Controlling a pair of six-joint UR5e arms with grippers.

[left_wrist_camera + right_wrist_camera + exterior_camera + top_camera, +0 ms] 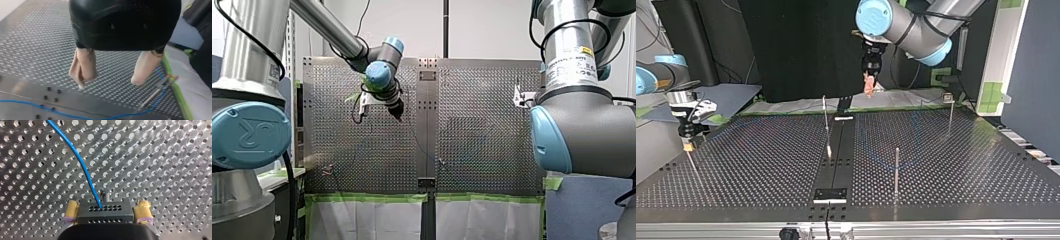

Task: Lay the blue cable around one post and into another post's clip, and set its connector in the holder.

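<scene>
Right gripper [107, 205] pinching the connector [105, 211]; the block sits square between the yellow pads [71, 211]. Cable [75, 155] leaves the block's face and curves away over the table [162, 157]. Left gripper [108, 83] is spread, nothing between its beige pads (hanging clear above the table). Cable runs along the table ahead of it, toward a post [155, 93].
</scene>
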